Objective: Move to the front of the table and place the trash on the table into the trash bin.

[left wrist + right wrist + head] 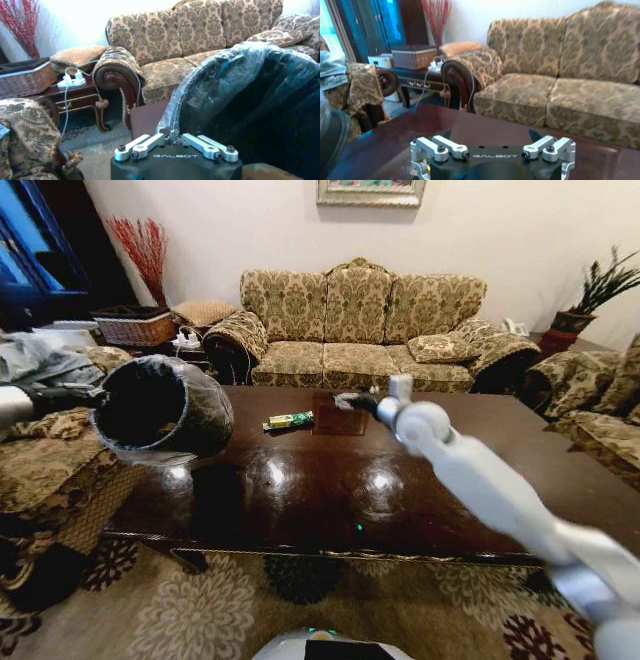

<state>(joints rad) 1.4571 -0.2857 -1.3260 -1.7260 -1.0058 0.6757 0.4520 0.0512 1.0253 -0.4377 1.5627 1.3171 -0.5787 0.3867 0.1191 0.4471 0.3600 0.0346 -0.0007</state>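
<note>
The dark-brown table stretches across the head view. On it, just left of the square inlay, lies a green flat packet of trash. My left gripper holds the black trash bin tilted above the table's left end, its mouth turned toward me. In the left wrist view that gripper is shut on the rim of the bag-lined bin. My right arm reaches over the table's middle. Its gripper hovers over the inlay, right of the packet. In the right wrist view the right gripper is open, with nothing between its fingers.
A patterned sofa stands behind the table. Beside it on the left, a side table carries a wicker basket. Armchairs flank the table, one on the left and one on the right. Patterned carpet covers the floor in front.
</note>
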